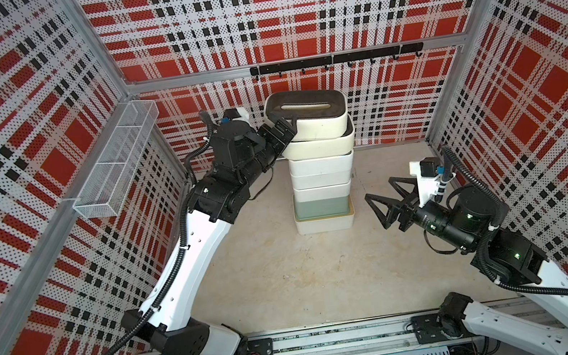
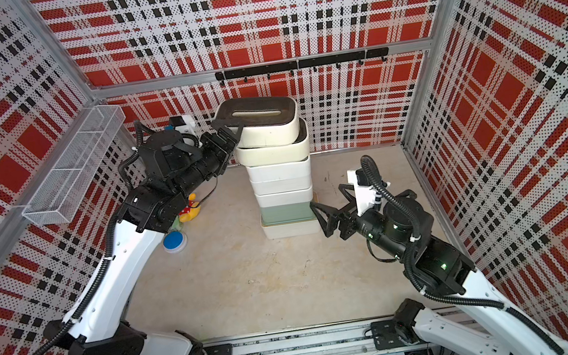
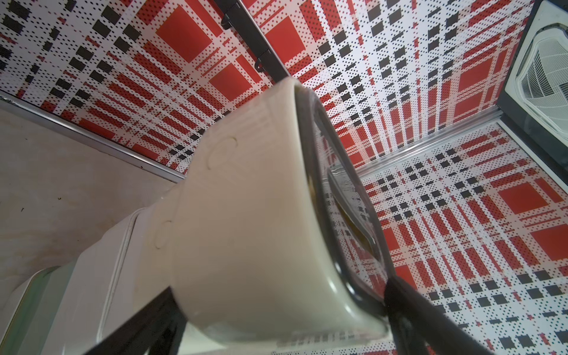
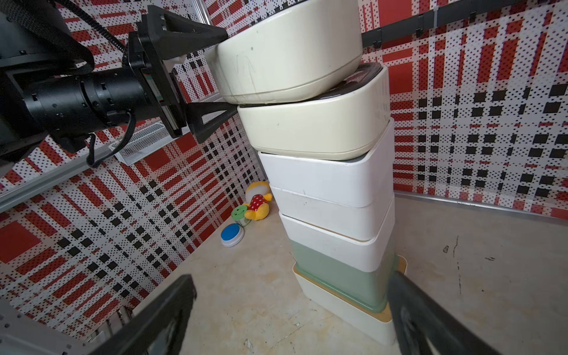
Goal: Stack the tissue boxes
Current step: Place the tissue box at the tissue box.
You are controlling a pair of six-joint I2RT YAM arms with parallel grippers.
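Several tissue boxes stand in one tall stack (image 1: pixel 322 177) at the back middle of the floor. A white box with a tan lid (image 4: pixel 344 316) is at the bottom, and a mint-green box (image 4: pixel 338 276) sits on it. Above come white boxes, then a cream box (image 1: pixel 319 147). The top box (image 1: pixel 307 114) (image 2: pixel 259 121) has a dark slotted lid and lies tilted, shifted left. My left gripper (image 1: pixel 281 131) (image 3: pixel 276 292) is open with jaws astride that box's left end, one finger over the lid and one under the base. My right gripper (image 1: pixel 378 188) (image 4: pixel 292 279) is open, high beside the stack's right side, holding nothing.
A yellow-red plush toy (image 2: pixel 189 208), a green disc (image 4: pixel 240 212) and a blue disc (image 2: pixel 174 241) lie under the left arm. A wire basket (image 1: pixel 114 160) hangs on the left wall. A black hook rail (image 1: pixel 333 59) runs along the back wall.
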